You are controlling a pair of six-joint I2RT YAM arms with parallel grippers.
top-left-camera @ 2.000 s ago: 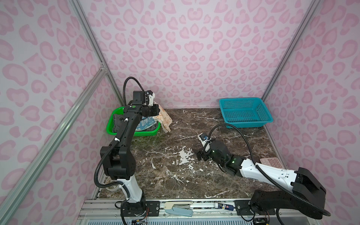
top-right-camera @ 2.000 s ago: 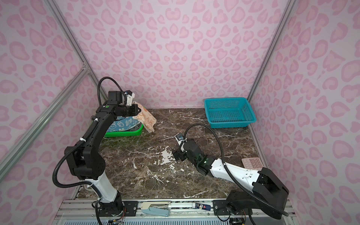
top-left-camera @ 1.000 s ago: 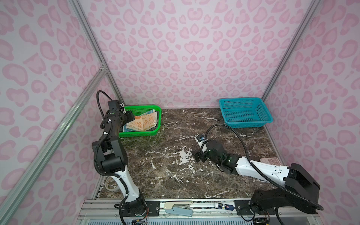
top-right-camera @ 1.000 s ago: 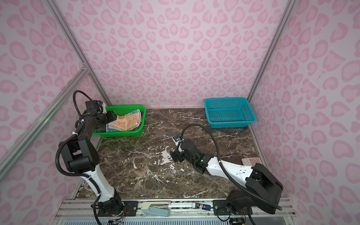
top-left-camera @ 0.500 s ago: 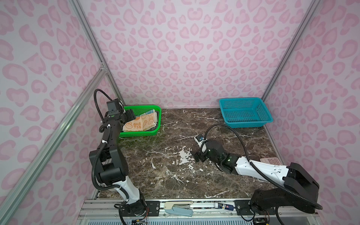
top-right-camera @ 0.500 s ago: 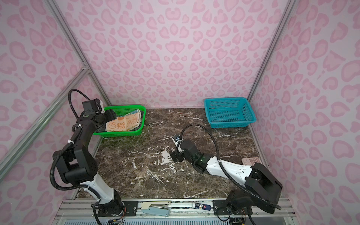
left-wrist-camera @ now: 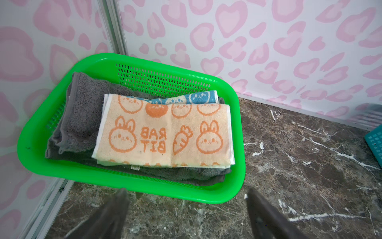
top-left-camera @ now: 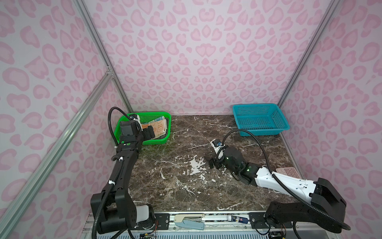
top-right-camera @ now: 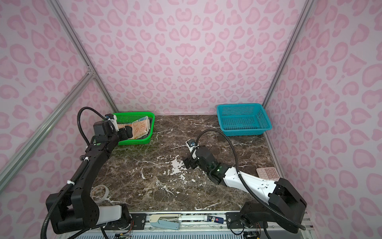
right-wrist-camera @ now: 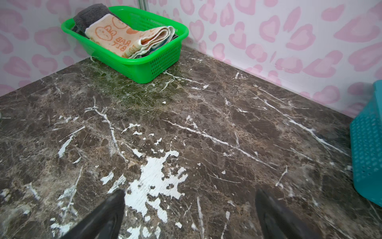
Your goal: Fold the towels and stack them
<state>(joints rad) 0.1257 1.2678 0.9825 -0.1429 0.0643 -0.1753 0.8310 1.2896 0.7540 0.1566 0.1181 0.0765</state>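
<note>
Hovering at the near rim of the green basket [top-left-camera: 157,141] in both top views, the left gripper [top-left-camera: 152,133] stands jaws apart. Left wrist view: orange-cream towel [left-wrist-camera: 163,134] atop blue towel [left-wrist-camera: 198,97] and grey towel [left-wrist-camera: 80,115] inside, just beyond it. Right wrist view: right gripper [right-wrist-camera: 190,193], likewise spread, over the counter [right-wrist-camera: 206,124], well away.

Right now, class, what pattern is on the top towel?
The top towel: orange rabbits on cream; clearest in left wrist view.

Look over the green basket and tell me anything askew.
Mostly tidy. The orange towel lies folded on the blue towel, which peeks out along one edge. The grey towel beneath is bunched up against the green basket wall, not flat.
</note>
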